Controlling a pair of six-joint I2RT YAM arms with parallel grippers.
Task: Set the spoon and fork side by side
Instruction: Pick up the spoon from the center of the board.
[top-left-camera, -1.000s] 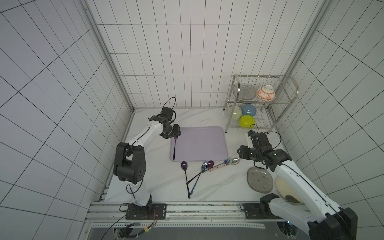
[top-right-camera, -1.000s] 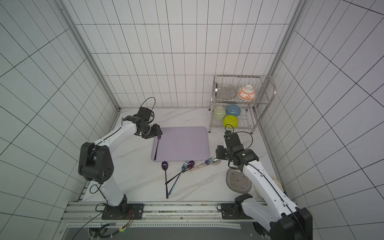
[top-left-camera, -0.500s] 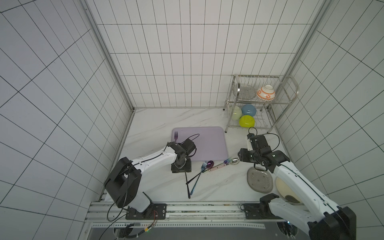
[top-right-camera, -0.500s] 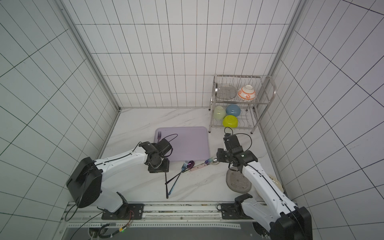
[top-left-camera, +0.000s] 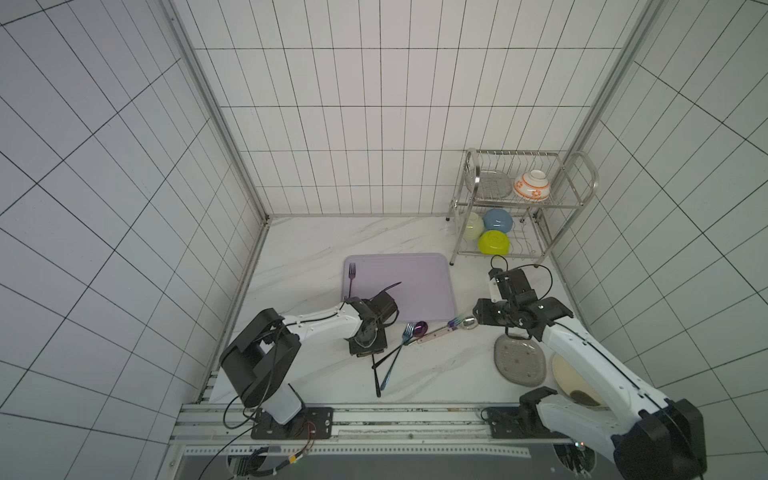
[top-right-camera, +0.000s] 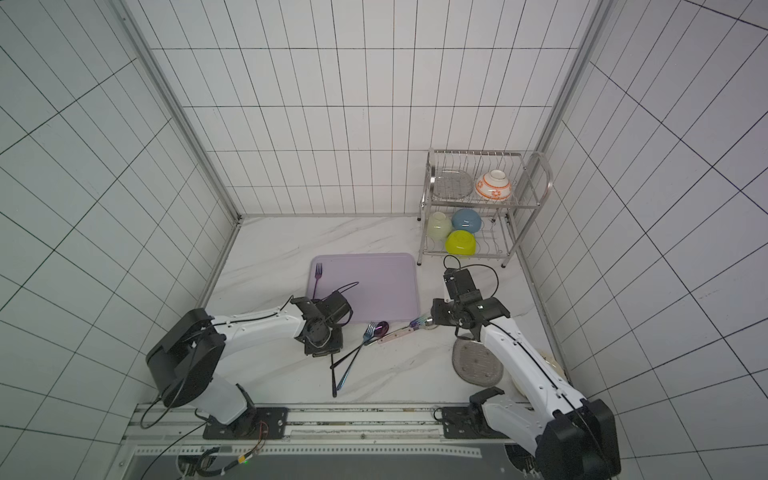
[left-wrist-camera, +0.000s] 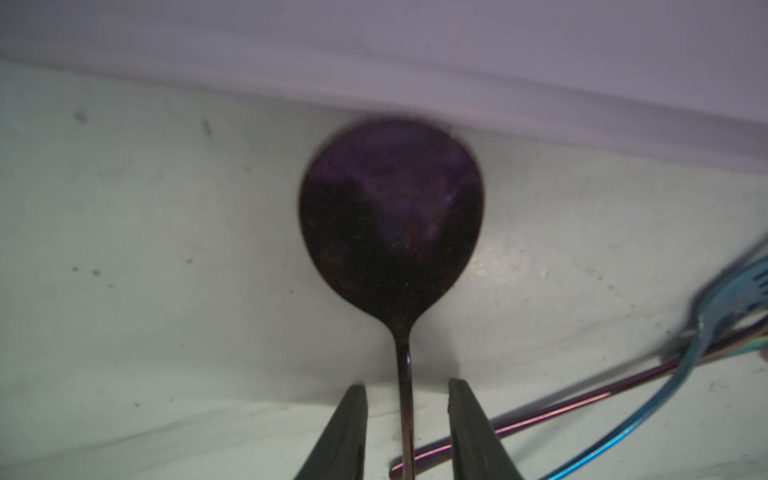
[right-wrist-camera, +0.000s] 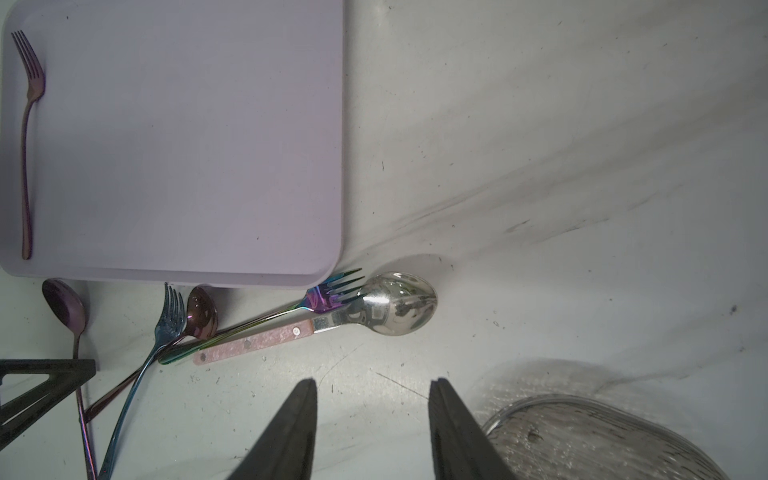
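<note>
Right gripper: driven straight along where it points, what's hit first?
Probably the pink-handled spoon: its neck and bowl lie straight ahead of the open right gripper, with the rainbow fork just beyond. Depth is unclear; the tips might touch the tabletop first.

Mock kitchen cell: tiled walls (top-left-camera: 374, 124), marble counter (top-left-camera: 316, 241), dish rack (top-left-camera: 515, 153) holding bowls (top-left-camera: 493, 242).
</note>
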